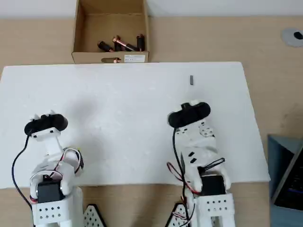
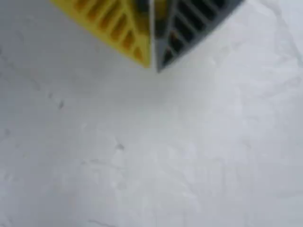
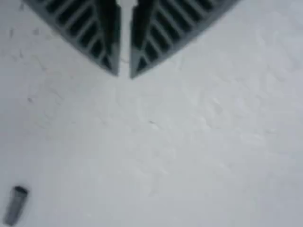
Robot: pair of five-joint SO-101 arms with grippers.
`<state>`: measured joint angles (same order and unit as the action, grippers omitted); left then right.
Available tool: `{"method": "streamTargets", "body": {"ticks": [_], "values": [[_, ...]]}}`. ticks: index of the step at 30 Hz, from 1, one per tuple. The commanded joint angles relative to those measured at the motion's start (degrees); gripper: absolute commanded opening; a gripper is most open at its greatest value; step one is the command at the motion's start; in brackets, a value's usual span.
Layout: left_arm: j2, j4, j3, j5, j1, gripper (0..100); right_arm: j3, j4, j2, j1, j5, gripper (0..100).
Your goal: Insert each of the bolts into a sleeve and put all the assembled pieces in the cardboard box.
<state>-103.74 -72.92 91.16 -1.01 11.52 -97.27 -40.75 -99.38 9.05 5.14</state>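
Already the cardboard box (image 1: 94,26) holds several assembled pieces (image 1: 120,44); both arms' jaws closed

- You have no word, number or sign in any of the three views that can be read.
- The only printed thing you can see is a white label (image 1: 134,58) in the high view. It sits on the outer front wall of the cardboard box (image 1: 87,57), toward that wall's right end.
- The label carries dark lines of print, but they are too small for you to make out.
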Motion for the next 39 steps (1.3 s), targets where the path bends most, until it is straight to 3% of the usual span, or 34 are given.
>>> {"method": "streamTargets", "body": {"ticks": [1,16,39], "values": [[-0.48,0.35,-0.26,-0.26,-0.44,0,-0.04,-2.73,-2.15,2.68,0.26,0.9],[-0.48,0.35,-0.26,-0.26,-0.44,0,0.04,-9.58,-2.68,2.77,0.26,1.0],[-0.48,0.35,-0.26,-0.26,-0.44,0,0.04,-9.58,-2.77,2.59,0.62,1.0]]}}
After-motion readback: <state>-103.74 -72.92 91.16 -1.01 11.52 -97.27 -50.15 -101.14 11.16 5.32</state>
